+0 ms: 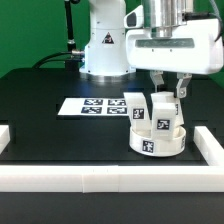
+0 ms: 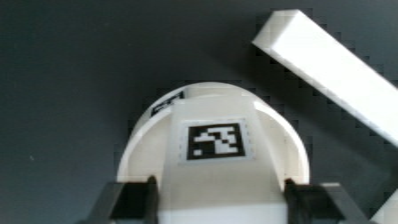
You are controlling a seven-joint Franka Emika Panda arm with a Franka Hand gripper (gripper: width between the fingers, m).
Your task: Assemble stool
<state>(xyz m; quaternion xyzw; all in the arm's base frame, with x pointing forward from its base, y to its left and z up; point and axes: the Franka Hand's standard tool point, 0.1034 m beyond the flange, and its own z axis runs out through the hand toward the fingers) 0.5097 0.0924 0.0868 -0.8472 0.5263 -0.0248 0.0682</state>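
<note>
The round white stool seat (image 1: 157,143) lies near the front rail, at the exterior view's right, with a tag on its rim. Short white legs stand on it: one (image 1: 135,107) toward the exterior view's left and one (image 1: 161,120) in the middle. My gripper (image 1: 168,92) comes straight down over the seat's far right side. In the wrist view its two dark fingers (image 2: 134,200) press both sides of a white tagged leg (image 2: 214,140), so the gripper (image 2: 222,205) is shut on that leg. The leg's lower end is hidden.
The marker board (image 1: 93,105) lies flat on the black table behind the seat. A long white rail (image 1: 100,178) runs along the front edge and another (image 1: 212,150) along the exterior view's right; a rail (image 2: 333,70) also shows in the wrist view close to the held leg.
</note>
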